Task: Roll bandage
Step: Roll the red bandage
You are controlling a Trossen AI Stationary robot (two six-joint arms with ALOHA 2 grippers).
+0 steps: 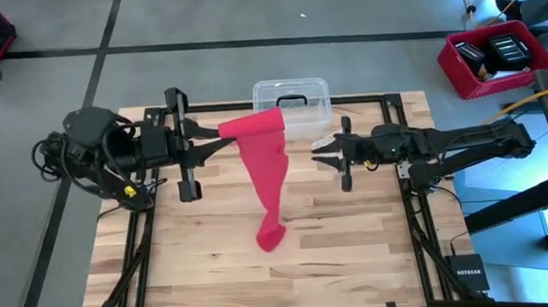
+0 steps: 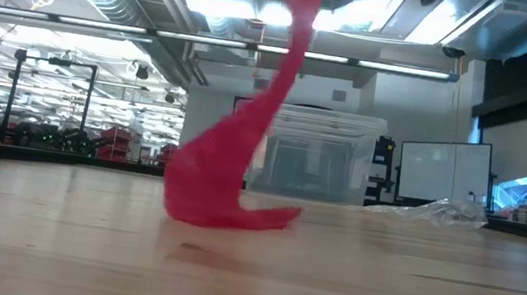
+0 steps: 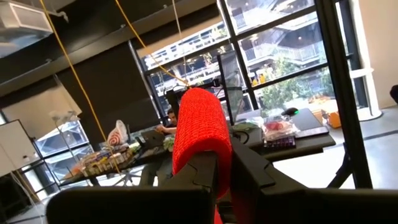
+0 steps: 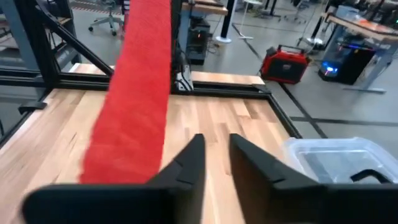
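Observation:
The bright red bandage [image 1: 263, 169] hangs as a long band from my left gripper [image 1: 224, 135], high over the table's middle. Its lower end [image 2: 211, 207] lies bunched on the wood. In the left wrist view the bandage [image 3: 200, 118] bulges over my left gripper [image 3: 225, 158], which is shut on it. My right gripper [image 1: 320, 152] is open and empty, to the right of the hanging band and apart from it. In the right wrist view the band [image 4: 134, 93] hangs ahead of my right gripper [image 4: 214, 142]. My left gripper pinches the bandage's upper end [image 3: 214, 149] between its two fingers. The fingers lie about level and point toward the table's right. The fabric humps over the fingertips, and the band hangs below them with its lower end [image 1: 272, 236] on the table.
A clear plastic box with a dark handle [image 1: 292, 102] stands at the table's far edge behind the bandage. A crinkled clear wrapper [image 2: 437, 211] lies on the table, seen at the right of the low view. Bare wood [image 1: 357, 235] lies toward the near edge.

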